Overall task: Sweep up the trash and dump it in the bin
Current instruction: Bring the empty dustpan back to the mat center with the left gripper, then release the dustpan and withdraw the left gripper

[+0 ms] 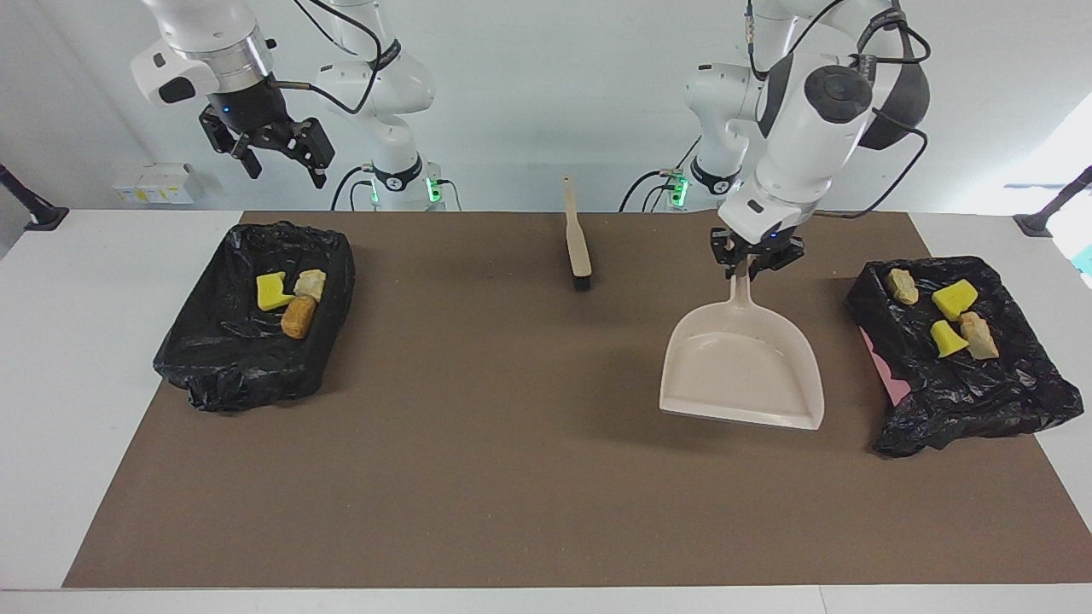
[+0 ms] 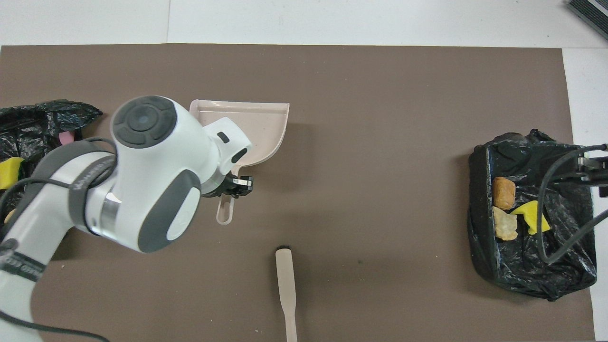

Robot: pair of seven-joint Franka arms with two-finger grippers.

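Note:
My left gripper (image 1: 751,263) is shut on the handle of the beige dustpan (image 1: 742,368), whose pan shows nothing in it. It holds the dustpan (image 2: 259,128) over the brown mat, between the brush and the bin (image 1: 972,388) at the left arm's end. Several scraps of trash (image 1: 954,298) lie in that black-lined bin. A second black-lined bin (image 1: 247,358) at the right arm's end holds three pieces of trash (image 1: 298,316). My right gripper (image 1: 275,155) hangs open and empty in the air by that bin. In the overhead view my left arm hides much of the bin (image 2: 42,121) at its end.
The beige brush (image 1: 578,243) lies on the mat between the two arm bases, bristles pointing away from the robots; the overhead view shows the brush (image 2: 286,280) too. The brown mat (image 1: 512,477) covers most of the white table.

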